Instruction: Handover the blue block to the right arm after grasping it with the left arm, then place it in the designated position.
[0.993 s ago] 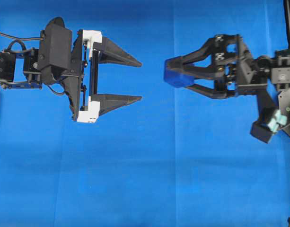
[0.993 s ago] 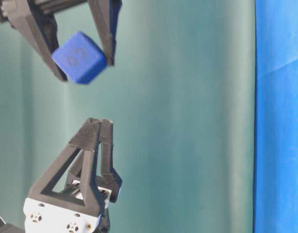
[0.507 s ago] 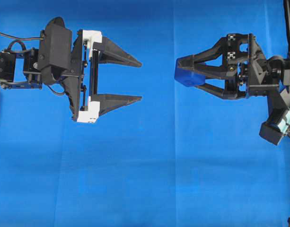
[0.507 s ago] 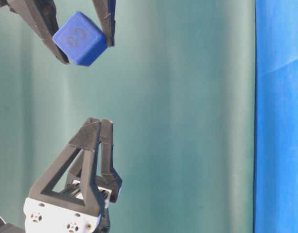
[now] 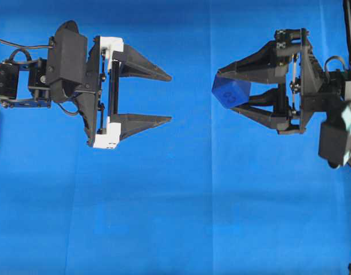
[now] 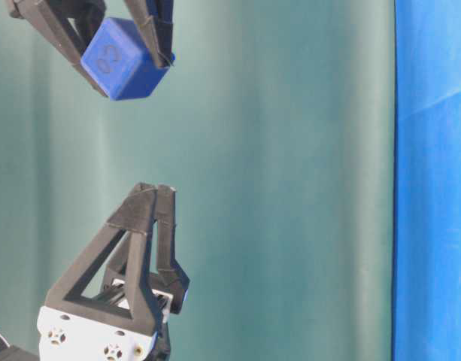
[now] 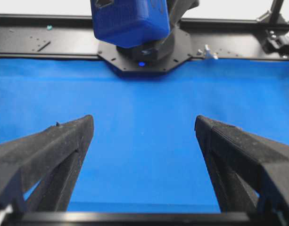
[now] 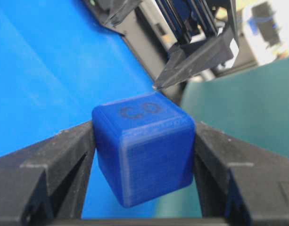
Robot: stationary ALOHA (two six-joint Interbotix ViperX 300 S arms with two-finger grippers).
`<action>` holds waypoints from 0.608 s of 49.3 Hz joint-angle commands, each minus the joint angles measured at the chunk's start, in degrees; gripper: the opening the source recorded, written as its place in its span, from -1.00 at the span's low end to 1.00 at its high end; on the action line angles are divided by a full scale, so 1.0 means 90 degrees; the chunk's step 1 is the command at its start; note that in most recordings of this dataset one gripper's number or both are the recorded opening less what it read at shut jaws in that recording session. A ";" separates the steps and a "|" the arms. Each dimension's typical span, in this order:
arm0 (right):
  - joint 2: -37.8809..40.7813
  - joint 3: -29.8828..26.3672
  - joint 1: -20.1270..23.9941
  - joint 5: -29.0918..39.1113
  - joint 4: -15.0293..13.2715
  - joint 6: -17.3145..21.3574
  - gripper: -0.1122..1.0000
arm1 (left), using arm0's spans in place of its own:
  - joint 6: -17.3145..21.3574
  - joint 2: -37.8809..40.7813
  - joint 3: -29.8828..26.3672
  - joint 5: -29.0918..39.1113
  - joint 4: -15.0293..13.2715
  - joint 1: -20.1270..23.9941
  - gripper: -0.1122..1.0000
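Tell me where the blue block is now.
The blue block is on the right of the overhead view, clamped between the right gripper fingers above the cloth, apart from the open left gripper.

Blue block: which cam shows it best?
Right wrist: the blue block is large mid-frame, marking readable, pinched in the right gripper. Overhead shows it small; table-level, angled; left wrist crops its top.
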 commanded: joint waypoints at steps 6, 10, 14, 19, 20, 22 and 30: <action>-0.0049 -0.0068 0.0000 0.0029 0.0078 0.1475 0.13 | 0.0010 -0.0127 -0.0078 -0.0029 0.0000 0.0010 0.87; -0.0049 -0.0078 0.0010 0.0088 0.0078 0.2305 0.13 | 0.0010 -0.0127 -0.0078 -0.0029 0.0000 0.0010 0.87; -0.0078 -0.0088 0.0000 0.0176 0.0078 0.3018 0.13 | 0.0010 -0.0127 -0.0078 -0.0029 0.0000 0.0010 0.87; -0.0127 -0.0088 0.0010 0.0303 0.0078 0.3906 0.13 | 0.0010 -0.0127 -0.0088 -0.0029 0.0000 0.0010 0.87; -0.0137 -0.0098 0.0000 0.0332 0.0078 0.4063 0.13 | 0.0010 -0.0137 -0.0088 -0.0029 0.0000 0.0010 0.87; -0.0156 -0.0088 0.0000 0.0371 0.0078 0.4336 0.13 | 0.0010 -0.0127 -0.0088 -0.0029 0.0000 0.0010 0.87; -0.0254 -0.0068 0.0000 0.0498 0.0068 0.5000 0.13 | 0.0020 -0.0127 -0.0098 -0.0029 0.0000 0.0010 0.87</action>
